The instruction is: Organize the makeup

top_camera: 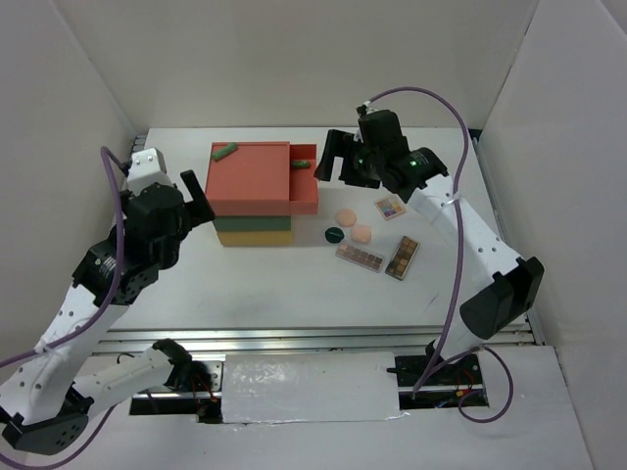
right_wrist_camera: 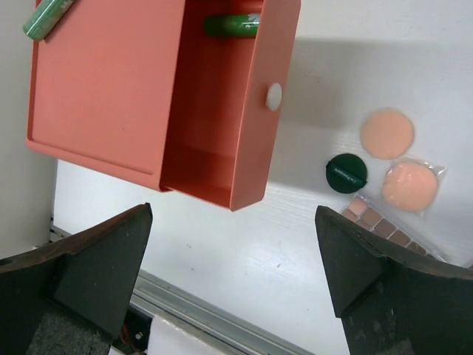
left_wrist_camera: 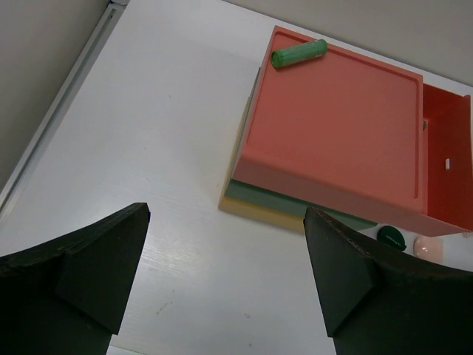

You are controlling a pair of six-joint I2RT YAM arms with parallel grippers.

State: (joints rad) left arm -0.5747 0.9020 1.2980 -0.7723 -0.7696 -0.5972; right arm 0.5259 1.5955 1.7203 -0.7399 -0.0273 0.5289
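Left fingers (left_wrist_camera: 81, 274) and right fingers (right_wrist_camera: 85, 270) are hanging apart; the right are clear of the open drawer (right_wrist_camera: 214, 103).

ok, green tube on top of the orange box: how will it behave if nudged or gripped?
The green tube is a smooth cylinder lying on its side, so it probably rolls if nudged. The orange box top seems to have a raised lip, which may stop it. Looks rigid, likely light.
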